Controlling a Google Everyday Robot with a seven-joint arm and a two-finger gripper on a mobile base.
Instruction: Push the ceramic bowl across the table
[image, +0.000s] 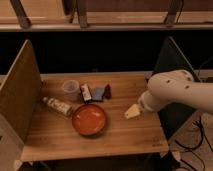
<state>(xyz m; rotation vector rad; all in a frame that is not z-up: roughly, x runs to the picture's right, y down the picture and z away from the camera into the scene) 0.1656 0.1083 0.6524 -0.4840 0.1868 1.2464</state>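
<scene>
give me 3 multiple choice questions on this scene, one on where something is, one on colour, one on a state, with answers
1. Where is the gripper relative to the ceramic bowl?
A. to its right in the picture
B. to its left in the picture
C. inside it

2. What colour is the ceramic bowl?
A. blue
B. orange-red
C. white

3. How does the bottle sit on the table?
A. upright
B. lying on its side
C. upside down in the bowl

Answers:
1 A, the gripper is over the table to the right of the bowl, with bare wood between them.
2 B, its glossy inside is orange-red.
3 B, the bottle lies flat just left of the bowl.
</scene>
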